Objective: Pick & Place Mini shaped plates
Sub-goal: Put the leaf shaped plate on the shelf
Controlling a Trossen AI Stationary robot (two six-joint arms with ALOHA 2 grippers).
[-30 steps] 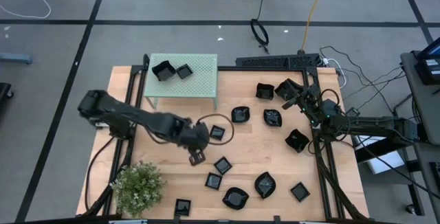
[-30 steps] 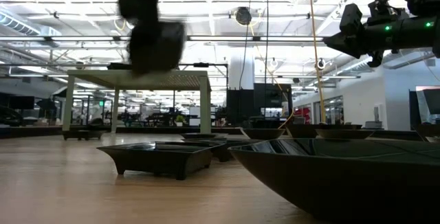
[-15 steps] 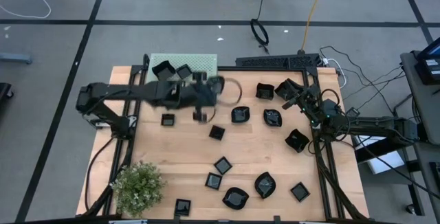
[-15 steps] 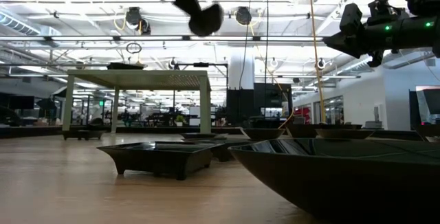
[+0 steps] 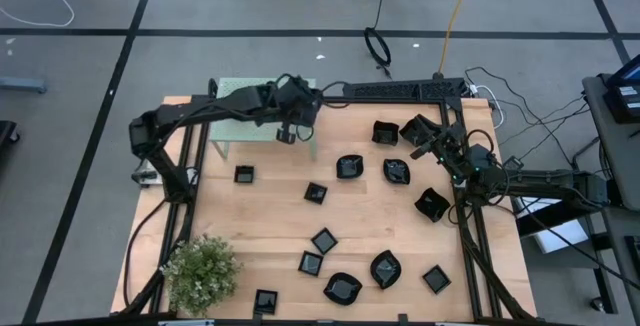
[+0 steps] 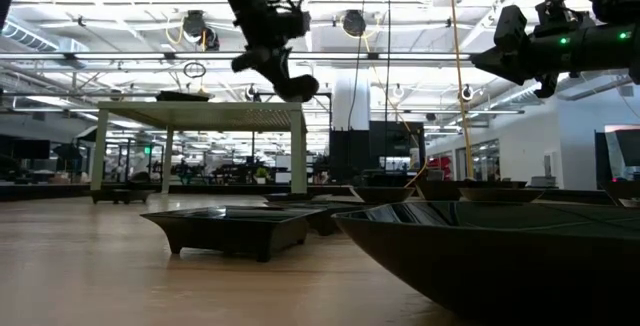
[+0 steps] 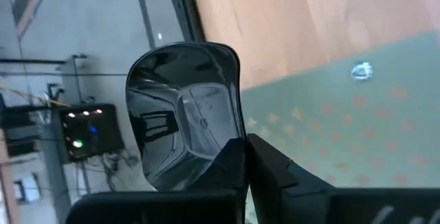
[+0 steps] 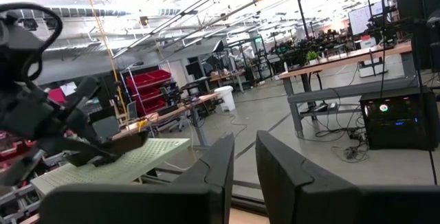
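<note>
Now: left claw (image 5: 287, 132) clenched on a curved plate (image 7: 184, 121), above the stand (image 5: 240, 123).
Right claw (image 5: 432, 144) idle at far side, fingers slightly apart, holding nothing; other plates (image 5: 322, 239) lie on table (image 5: 270, 216) below.

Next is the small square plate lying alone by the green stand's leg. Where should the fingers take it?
Pinch one raised rim of the square plate, coming straight down. It lies flat with nothing touching it, so one finger can go inside the rim and one outside; any side looks free.
</note>
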